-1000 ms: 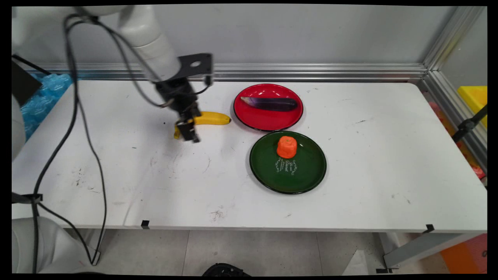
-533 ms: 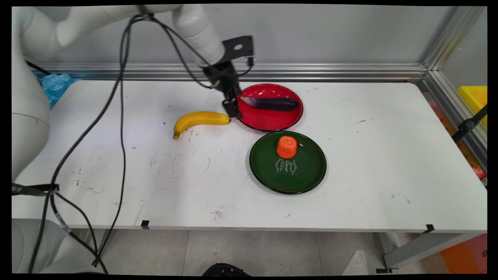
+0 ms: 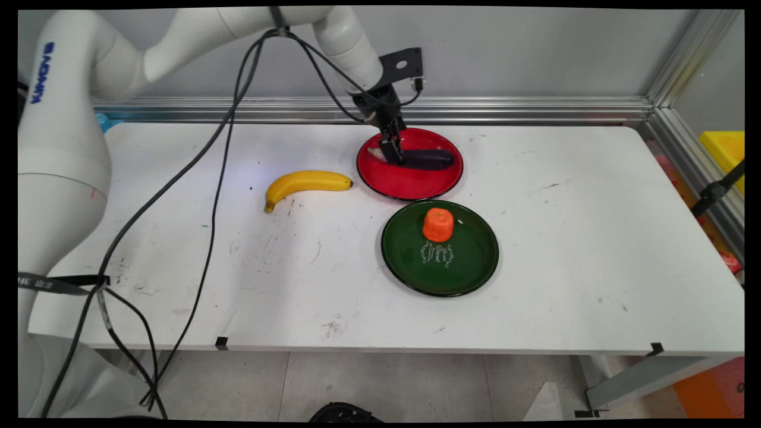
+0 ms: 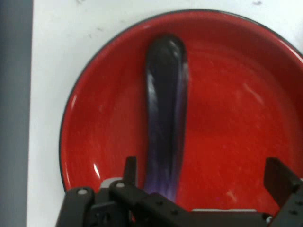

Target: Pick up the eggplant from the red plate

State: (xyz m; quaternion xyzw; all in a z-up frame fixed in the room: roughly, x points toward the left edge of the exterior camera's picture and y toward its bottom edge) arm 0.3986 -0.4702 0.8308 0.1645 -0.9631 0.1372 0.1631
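The white table [image 3: 535, 285] carried two plates set just beside each other right of centre. The green plate [image 3: 475, 261], nearer the camera, held an orange toy fruit [image 3: 438, 224]. The red plate [image 3: 410, 181], farther back, held a dark purple eggplant [image 3: 428, 159] lying across it. A banana [image 3: 306, 181] lay on the bare table just left of the red plate, its tip close to the rim.

The gripper [image 3: 392, 156] hung low over the eggplant's pale stem end. In the hand view its fingers [image 4: 279, 177] stood apart, straddling the eggplant [image 4: 165, 113], empty, with the red plate [image 4: 94, 118] beneath.

The likely trouble: the eggplant looked smooth and tapered, so fingers closing near its narrow end might squeeze it out sideways, and a descent too deep would press the fingertips onto the plate and shift it.

Open room lay right of both plates and along the near side; the wall rail stood close behind the red plate.
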